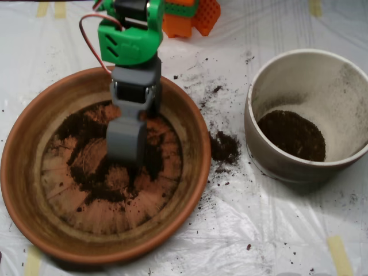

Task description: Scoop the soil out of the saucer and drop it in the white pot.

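Soil (98, 172) around pincer (126, 150), inside saucer (23, 172)

arm (129, 34) – green printed shell | red cable | grey boxy tool (127, 141) – rounded end

Open counter (287, 230): lower right and lower centre of frame, plastic-covered, bare but for crumbs. Gap between saucer (23, 190) and white pot (276, 167): narrow, partly taken by a spilled soil clump (224, 146). White pot mouth: unobstructed from above. Saucer centre: occupied by the arm (132, 40) and scoop (126, 141). Upper centre: orange block (192, 16).
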You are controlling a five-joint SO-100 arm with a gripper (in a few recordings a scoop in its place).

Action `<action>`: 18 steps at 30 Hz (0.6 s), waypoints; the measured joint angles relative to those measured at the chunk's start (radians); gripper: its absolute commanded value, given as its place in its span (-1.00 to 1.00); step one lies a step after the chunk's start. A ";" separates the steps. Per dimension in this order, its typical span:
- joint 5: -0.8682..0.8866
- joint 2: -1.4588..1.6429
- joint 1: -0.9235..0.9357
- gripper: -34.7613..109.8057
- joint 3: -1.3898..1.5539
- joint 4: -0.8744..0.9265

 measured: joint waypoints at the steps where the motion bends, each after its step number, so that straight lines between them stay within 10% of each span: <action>1: -0.003 -0.043 0.008 0.04 -0.009 0.000; 18: -0.048 -0.436 0.078 -0.14 -0.351 0.075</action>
